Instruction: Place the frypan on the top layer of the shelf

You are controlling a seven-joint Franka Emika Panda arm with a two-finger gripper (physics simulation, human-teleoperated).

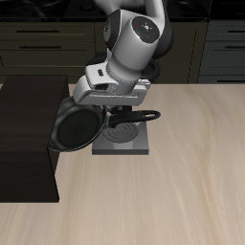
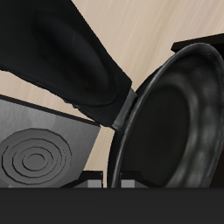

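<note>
Frypan lifted on edge beside the shelf, above the burner plate.

Exterior view: the frypan [image 1: 78,131] hangs tilted, its rim just beside the shelf [image 1: 29,134], clear of the table [image 1: 172,191]; the fingers [image 1: 103,113] grasp its rim; wrist view: the pan's dark inside [image 2: 171,131] fills the frame beyond the fingers, the burner plate [image 2: 39,156] below.

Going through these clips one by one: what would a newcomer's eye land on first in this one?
First, the frypan, lifted off the table and tipped on edge, held at the gripper just beside the dark shelf. In the wrist view its ridged round rim is what dominates. Next, the grey burner plate with a spiral coil, on the table right below the arm, with the frypan's black handle over it.
</note>
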